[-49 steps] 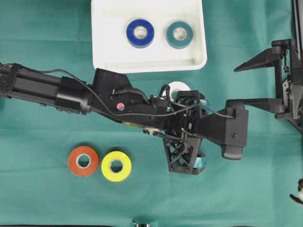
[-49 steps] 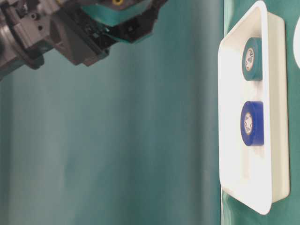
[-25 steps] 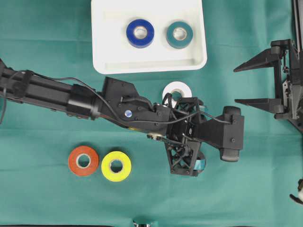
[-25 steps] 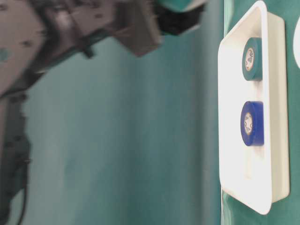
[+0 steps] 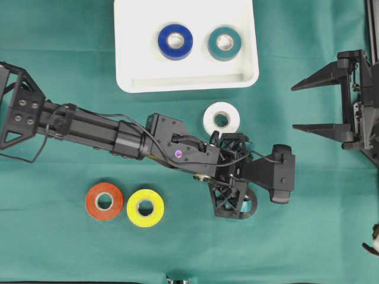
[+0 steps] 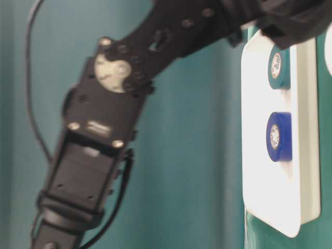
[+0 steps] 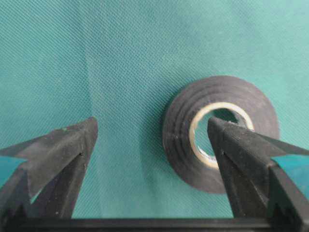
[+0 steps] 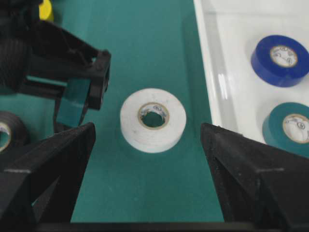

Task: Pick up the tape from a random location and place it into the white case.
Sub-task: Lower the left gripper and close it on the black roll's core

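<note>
Two rolls already in the white case (image 5: 127, 59): blue tape (image 5: 175, 41) and teal tape (image 5: 224, 43). Left on the desk (image 5: 308, 236): white tape (image 5: 221, 118), red tape (image 5: 104, 201), yellow tape (image 5: 145, 207) and black tape (image 7: 219, 133). I've got the left pincer (image 7: 152, 137) low over the black one, jaws wide, nothing gripped; one finger sits over the core, I think, not yet straddling the roll. Right pincer (image 8: 147, 140) parked at the side, also wide and empty. Grasp, carry and drop all still to do.
</note>
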Controlling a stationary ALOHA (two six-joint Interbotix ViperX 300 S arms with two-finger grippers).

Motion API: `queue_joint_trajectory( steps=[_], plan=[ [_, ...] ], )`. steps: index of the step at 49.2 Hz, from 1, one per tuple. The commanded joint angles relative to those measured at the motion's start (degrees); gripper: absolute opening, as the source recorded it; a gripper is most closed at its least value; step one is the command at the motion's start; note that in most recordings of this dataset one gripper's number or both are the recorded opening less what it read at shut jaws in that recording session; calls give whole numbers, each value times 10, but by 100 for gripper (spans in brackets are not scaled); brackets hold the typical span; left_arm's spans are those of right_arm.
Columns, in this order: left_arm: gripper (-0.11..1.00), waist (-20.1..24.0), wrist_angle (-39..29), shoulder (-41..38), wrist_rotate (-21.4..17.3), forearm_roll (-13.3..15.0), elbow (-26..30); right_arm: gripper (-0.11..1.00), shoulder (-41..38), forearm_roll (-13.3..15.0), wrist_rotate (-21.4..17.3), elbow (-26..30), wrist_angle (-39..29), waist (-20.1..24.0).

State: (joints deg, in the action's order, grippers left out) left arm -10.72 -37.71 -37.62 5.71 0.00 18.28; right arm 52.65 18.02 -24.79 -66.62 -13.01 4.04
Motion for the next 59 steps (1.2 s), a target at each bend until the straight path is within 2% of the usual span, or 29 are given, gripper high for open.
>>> queue_joint_trajectory(
  steps=[1,59],
  plan=[
    [98,-2,7,4,0,-2,6,87,-5,2,1,6,6,-1],
    [98,-7,10,-11,9,-2,6,87,-9,2,1,5,8,-2]
  ],
)
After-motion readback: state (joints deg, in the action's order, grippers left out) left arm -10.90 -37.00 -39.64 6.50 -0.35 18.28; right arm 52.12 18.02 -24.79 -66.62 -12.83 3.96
